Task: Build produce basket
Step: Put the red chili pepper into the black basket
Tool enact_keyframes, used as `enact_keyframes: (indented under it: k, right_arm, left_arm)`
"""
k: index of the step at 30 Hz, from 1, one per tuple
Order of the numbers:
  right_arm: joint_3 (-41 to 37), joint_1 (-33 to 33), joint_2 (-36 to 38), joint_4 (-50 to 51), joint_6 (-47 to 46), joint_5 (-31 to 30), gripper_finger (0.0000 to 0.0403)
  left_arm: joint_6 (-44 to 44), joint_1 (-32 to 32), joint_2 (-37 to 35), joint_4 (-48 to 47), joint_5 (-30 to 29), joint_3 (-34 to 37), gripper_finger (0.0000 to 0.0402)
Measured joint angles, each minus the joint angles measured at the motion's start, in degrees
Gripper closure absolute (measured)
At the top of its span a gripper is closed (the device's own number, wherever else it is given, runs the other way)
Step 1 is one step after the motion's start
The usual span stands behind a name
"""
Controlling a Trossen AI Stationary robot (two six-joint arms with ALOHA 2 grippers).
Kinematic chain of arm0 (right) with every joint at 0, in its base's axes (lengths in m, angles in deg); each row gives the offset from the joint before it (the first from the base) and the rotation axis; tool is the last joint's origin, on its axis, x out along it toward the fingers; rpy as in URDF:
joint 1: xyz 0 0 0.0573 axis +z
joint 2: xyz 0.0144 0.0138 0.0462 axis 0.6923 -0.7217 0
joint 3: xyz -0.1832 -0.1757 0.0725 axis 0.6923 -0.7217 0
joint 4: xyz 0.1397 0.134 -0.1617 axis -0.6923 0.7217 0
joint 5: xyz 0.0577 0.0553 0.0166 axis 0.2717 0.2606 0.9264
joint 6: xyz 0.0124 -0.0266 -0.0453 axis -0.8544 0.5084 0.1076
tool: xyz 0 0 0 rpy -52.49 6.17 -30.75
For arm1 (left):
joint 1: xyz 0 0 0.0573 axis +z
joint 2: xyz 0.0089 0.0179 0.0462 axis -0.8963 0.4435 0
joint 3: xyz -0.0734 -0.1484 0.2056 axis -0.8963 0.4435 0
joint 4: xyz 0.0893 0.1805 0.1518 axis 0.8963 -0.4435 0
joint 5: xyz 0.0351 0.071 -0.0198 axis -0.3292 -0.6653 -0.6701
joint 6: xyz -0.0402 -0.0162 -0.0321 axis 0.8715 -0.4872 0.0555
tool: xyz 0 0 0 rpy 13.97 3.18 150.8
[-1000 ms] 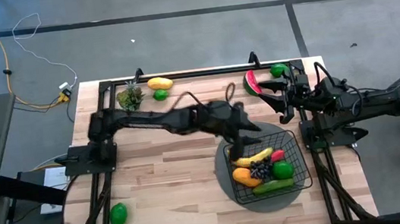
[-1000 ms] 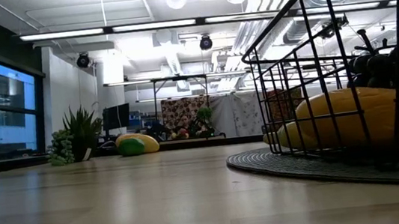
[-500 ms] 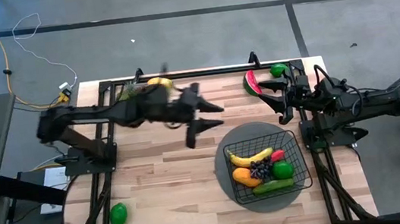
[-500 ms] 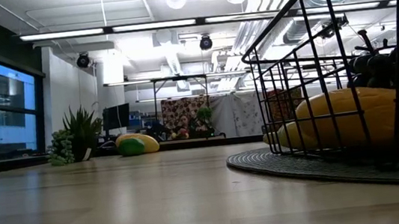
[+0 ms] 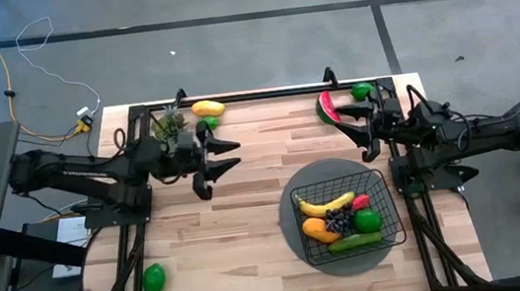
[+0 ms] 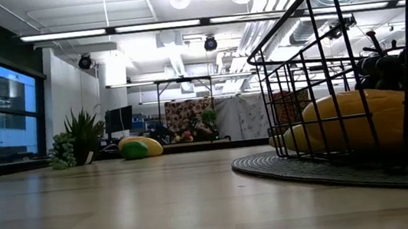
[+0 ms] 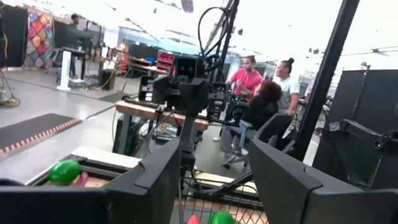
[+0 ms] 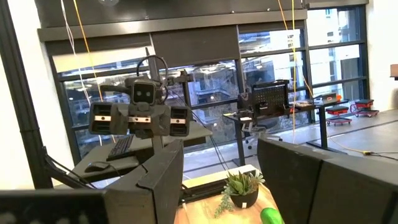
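1. The left gripper [image 5: 222, 160] hangs over the table's far left part with its fingers spread apart and nothing between them.
2. Just beyond it, towards the far edge, lie a lime [image 5: 209, 123], a mango [image 5: 207, 107] and a small potted plant [image 5: 168, 127].
3. The basket [image 5: 380, 182] sits well to this gripper's right and nearer the front, on a round grey mat [image 5: 297, 245].
4. In the basket lie a banana [image 5: 329, 204], a second mango [image 5: 315, 228], grapes [image 5: 338, 220], another lime [image 5: 368, 220], a cucumber [image 5: 355, 241] and a red chili [image 5: 361, 202].
5. The right gripper [image 5: 365, 129] waits at the far right corner, fingers apart and empty.
6. A watermelon slice [image 5: 327, 107] lies just beside its fingers, with one more lime [image 5: 362, 90] close behind it.
7. A last lime [image 5: 154, 277] rests alone at the near left edge, well away from both grippers.
8. In the left wrist view, people [image 7: 267, 93] are in the room behind the table.
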Motion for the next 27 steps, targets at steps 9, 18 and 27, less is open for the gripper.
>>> enact_keyframes:
  k: [9,18,27]
  right_arm:
    - [0.00,0.02,0.00,2.48,-0.12,0.63,0.0214]
    - [0.00,0.00,0.00,2.97,-0.17,0.68,0.0214]
    - [0.00,0.00,0.02,2.97,-4.35,0.72,0.0214]
  left_arm:
    - [-4.22,0.04,-4.02,-5.25,-3.15,0.31,0.0223]
    - [-4.25,0.07,-4.22,-8.77,-3.49,0.31,0.0223]
    - [-4.25,0.07,-4.22,-8.30,-4.03,0.31,0.0223]
